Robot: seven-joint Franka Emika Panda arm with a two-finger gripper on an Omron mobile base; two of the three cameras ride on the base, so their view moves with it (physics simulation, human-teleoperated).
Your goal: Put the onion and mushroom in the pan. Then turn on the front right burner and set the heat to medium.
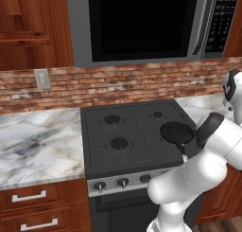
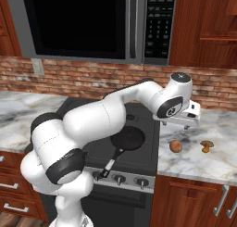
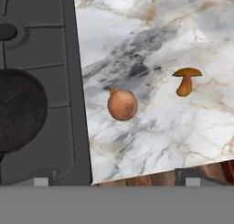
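Observation:
The orange-brown onion lies on the marble counter just right of the stove, also seen as the onion. Further right stands the small brown-capped mushroom, the mushroom. The black pan sits on the stove's front right grate with its handle pointing toward the front; the pan and the pan cover the front right burner, which is hidden. My gripper hovers open above the onion, its fingertips set wide apart with nothing between them.
The stove has other burners and a row of knobs along its front. A microwave hangs above, against a brick backsplash. Marble counter extends to the left, with wooden cabinets below.

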